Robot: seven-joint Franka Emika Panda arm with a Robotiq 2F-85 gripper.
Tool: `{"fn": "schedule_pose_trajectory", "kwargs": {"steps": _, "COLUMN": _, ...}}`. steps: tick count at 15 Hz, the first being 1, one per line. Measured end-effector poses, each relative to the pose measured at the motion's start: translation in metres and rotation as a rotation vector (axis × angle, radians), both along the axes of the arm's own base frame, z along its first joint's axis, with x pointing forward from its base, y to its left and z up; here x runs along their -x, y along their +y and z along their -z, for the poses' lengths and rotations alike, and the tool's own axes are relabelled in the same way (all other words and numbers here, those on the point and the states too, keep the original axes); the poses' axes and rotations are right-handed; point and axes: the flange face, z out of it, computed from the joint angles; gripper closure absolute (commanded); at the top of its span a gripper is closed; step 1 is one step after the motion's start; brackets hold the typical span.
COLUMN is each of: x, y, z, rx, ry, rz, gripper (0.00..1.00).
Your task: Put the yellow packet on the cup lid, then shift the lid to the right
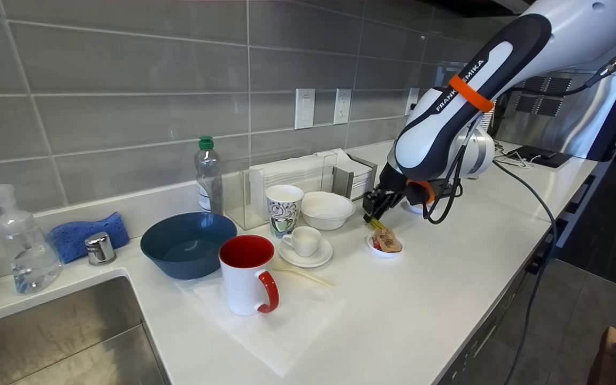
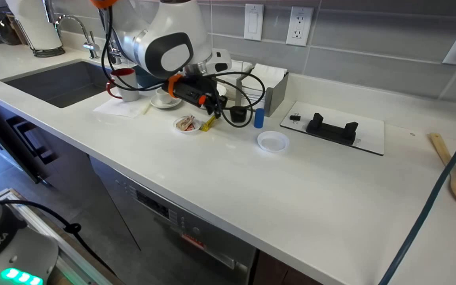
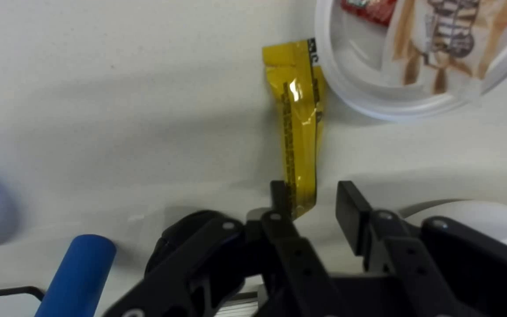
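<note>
The yellow packet is a narrow foil strip beside the cup lid, its far end close against the rim. It shows in both exterior views. The cup lid is a white shallow disc holding a brown-and-white packet and a red one; it shows in both exterior views. My gripper is open, pointing down, in both exterior views. The packet's near end lies between the fingers, close to the left finger and apart from the right. I cannot tell whether they touch.
A similar white disc lies farther along the counter. A blue cylinder and a black object stand near the gripper. A white bowl, cup on saucer, paper cup and napkin holder stand close by.
</note>
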Motion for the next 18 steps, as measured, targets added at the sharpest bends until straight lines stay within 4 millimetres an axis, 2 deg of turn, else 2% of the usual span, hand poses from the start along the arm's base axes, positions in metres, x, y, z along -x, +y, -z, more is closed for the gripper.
{"fn": "schedule_pose_trajectory", "kwargs": {"steps": 1, "x": 0.000, "y": 0.000, "z": 0.000, "rx": 0.000, "ry": -0.001, "rz": 0.000, "gripper": 0.78}}
{"fn": "schedule_pose_trajectory", "kwargs": {"steps": 2, "x": 0.000, "y": 0.000, "z": 0.000, "rx": 0.001, "ry": -0.002, "rz": 0.000, "gripper": 0.76}}
{"fn": "schedule_pose_trajectory", "kwargs": {"steps": 4, "x": 0.000, "y": 0.000, "z": 0.000, "rx": 0.001, "ry": -0.003, "rz": 0.000, "gripper": 0.80}}
{"fn": "schedule_pose_trajectory", "kwargs": {"steps": 6, "x": 0.000, "y": 0.000, "z": 0.000, "rx": 0.002, "ry": -0.004, "rz": 0.000, "gripper": 0.86}}
{"fn": "schedule_pose_trajectory", "kwargs": {"steps": 7, "x": 0.000, "y": 0.000, "z": 0.000, "rx": 0.002, "ry": -0.004, "rz": -0.001, "gripper": 0.93}}
{"fn": "schedule_pose_trajectory", "kwargs": {"steps": 8, "x": 0.000, "y": 0.000, "z": -0.001, "rx": 0.002, "ry": -0.004, "rz": -0.001, "gripper": 0.92}}
{"fn": "schedule_pose_trajectory", "kwargs": {"steps": 10, "x": 0.000, "y": 0.000, "z": -0.001, "rx": 0.003, "ry": -0.005, "rz": -0.001, "gripper": 1.00}}
{"fn": "schedule_pose_trajectory", "kwargs": {"steps": 15, "x": -0.001, "y": -0.003, "z": -0.003, "rx": 0.006, "ry": -0.016, "rz": 0.004, "gripper": 1.00}}
{"fn": "schedule_pose_trajectory", "kwargs": {"steps": 18, "x": -0.002, "y": -0.007, "z": -0.015, "rx": 0.009, "ry": -0.040, "rz": 0.011, "gripper": 1.00}}
